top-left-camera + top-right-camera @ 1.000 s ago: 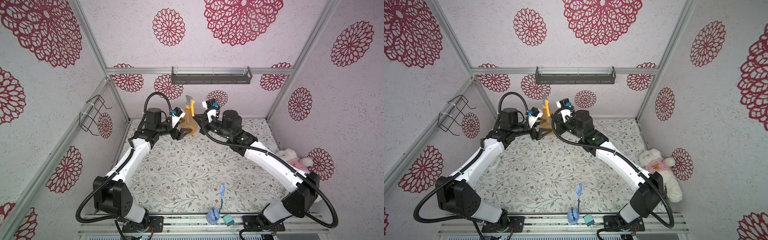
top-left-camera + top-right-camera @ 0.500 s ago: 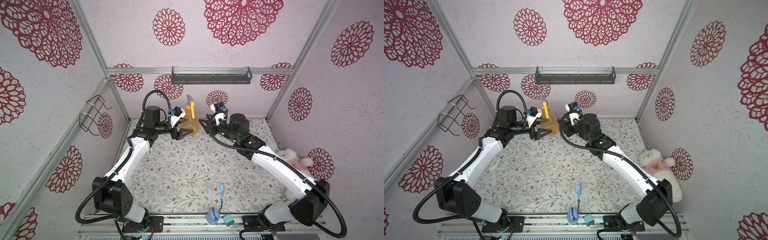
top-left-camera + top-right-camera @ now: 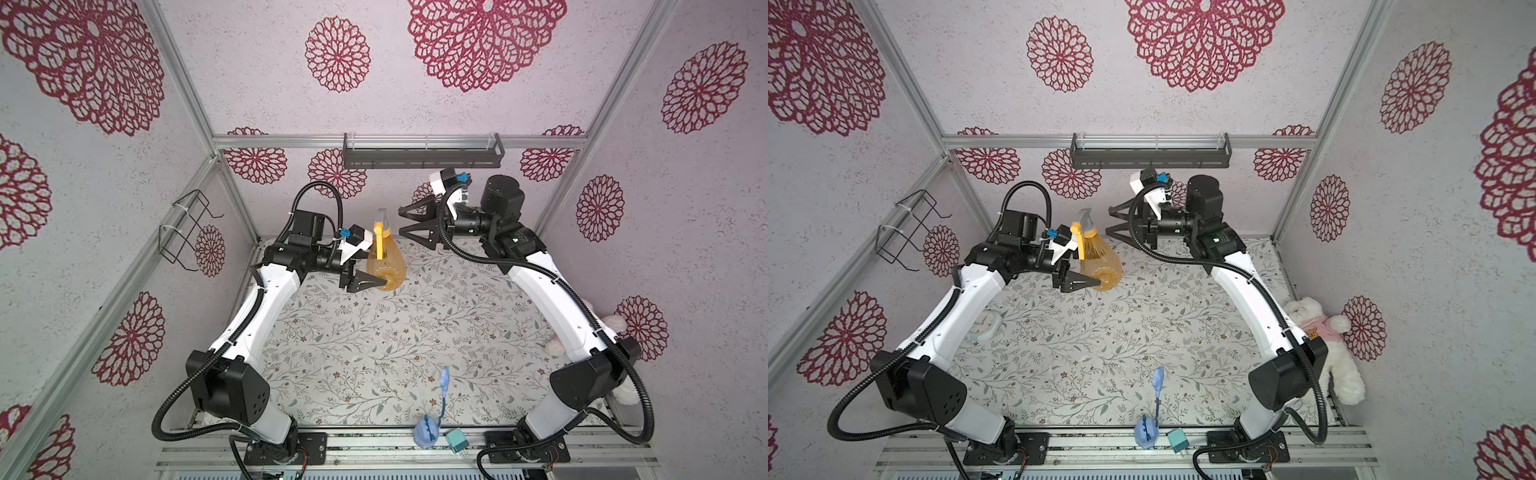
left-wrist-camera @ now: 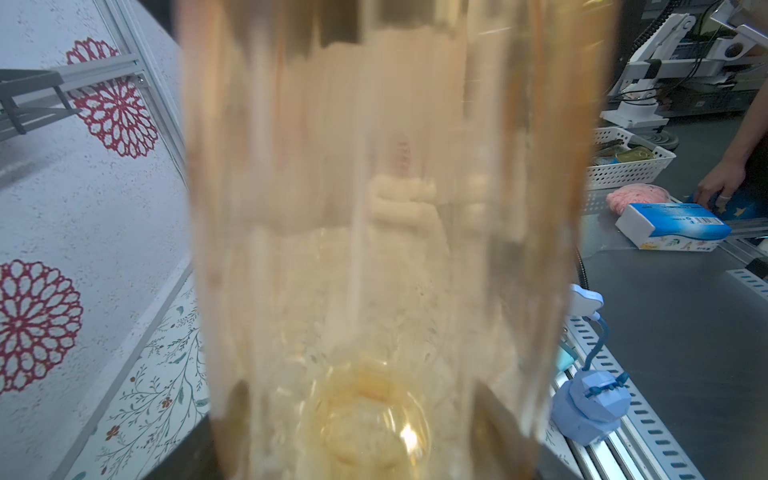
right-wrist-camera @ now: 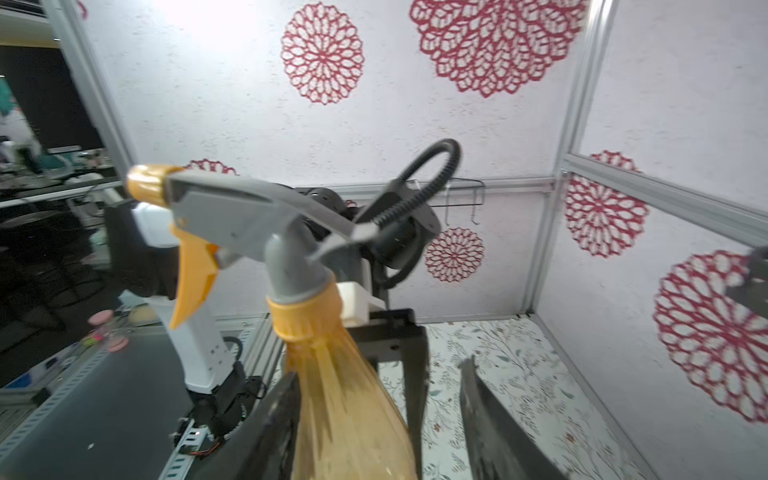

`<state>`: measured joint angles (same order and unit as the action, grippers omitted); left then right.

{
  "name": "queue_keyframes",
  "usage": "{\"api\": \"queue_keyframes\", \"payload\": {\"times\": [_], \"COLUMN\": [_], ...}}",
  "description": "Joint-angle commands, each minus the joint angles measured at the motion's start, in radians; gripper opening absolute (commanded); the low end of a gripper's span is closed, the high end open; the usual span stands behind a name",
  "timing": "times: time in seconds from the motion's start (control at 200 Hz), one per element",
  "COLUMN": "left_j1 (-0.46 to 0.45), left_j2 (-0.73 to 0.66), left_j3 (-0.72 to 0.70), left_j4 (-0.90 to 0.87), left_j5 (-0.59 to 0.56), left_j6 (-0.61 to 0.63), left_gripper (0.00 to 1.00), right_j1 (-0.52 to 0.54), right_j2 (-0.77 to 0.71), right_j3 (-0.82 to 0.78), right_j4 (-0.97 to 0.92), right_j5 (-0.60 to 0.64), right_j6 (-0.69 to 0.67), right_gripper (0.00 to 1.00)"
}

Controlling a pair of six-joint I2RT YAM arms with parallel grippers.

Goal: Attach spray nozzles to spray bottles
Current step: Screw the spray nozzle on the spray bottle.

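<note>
The translucent orange spray bottle point(image 3: 385, 264), pear-shaped and ribbed, stands upright just above the centre of the frame in both top views. The grey spray nozzle point(image 3: 379, 224), with orange trigger, tip and collar, sits on its neck. The left gripper point(image 3: 384, 276) pinches the bottle's wide base. The right gripper point(image 3: 400, 221), closed by the nozzle a second ago, is now further right and higher, fingers spread, apart from it. In the left wrist view, a blue-and-white box point(image 4: 673, 226) carries print too small to read.

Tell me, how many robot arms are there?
2. The left arm holds the orange spray bottle at the back; the right arm is raised beside it, jaws open and empty. None seem hidden.
</note>
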<state>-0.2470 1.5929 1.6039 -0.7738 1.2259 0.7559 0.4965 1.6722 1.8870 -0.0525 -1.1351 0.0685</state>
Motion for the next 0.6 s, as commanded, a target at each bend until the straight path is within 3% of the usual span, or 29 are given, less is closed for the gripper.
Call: {"api": "queue_keyframes", "payload": {"times": [0.0, 0.25, 0.39, 0.595], "left_j1": [-0.003, -0.013, -0.015, -0.015], "left_j2": [0.026, 0.033, 0.035, 0.042], "left_j3": [0.025, 0.027, 0.03, 0.031], "left_j4": [-0.045, -0.06, -0.063, -0.053], "left_j5": [0.032, 0.005, -0.005, -0.036], "left_j6": [0.052, 0.065, 0.065, 0.047], "left_gripper": [0.0, 0.0, 0.0, 0.0], "right_j1": [0.03, 0.06, 0.071, 0.076], "right_j2": [0.008, 0.068, 0.078, 0.066], "right_j3": [0.067, 0.156, 0.169, 0.165], "right_j4": [-0.061, -0.145, -0.204, -0.217], "right_j5": [-0.084, -0.07, -0.046, 0.006], "right_j6": [-0.04, -0.068, -0.105, -0.107], "right_gripper": [0.62, 0.61, 0.56, 0.22]}}
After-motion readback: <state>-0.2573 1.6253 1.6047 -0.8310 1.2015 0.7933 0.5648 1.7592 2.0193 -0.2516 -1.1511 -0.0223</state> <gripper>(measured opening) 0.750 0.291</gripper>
